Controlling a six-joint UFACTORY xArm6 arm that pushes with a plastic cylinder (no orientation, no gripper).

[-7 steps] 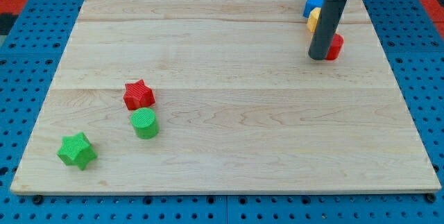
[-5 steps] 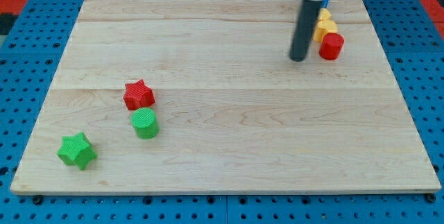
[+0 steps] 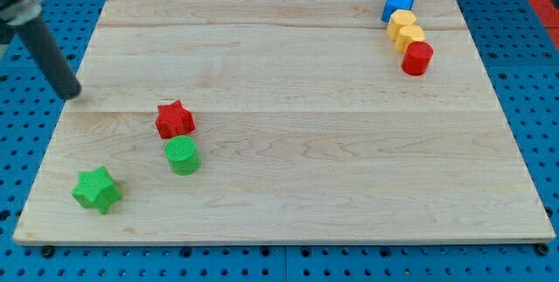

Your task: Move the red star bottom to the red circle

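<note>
The red star [image 3: 175, 119] lies on the wooden board at the view's left of centre. The red circle [image 3: 417, 58] stands near the view's top right. My tip [image 3: 72, 95] is moving near the board's left edge, to the upper left of the red star and well apart from it. The rod above it is blurred.
A green circle [image 3: 182, 155] stands just below the red star, and a green star [image 3: 96, 189] sits at the bottom left. Two yellow blocks [image 3: 404, 29] and two blue blocks [image 3: 398, 1] stand in a row just above the red circle. The wooden board [image 3: 288, 195] sits on a blue pegboard.
My tip has swept from beside the red circle at the top right across the board to its left edge. No block has moved.
</note>
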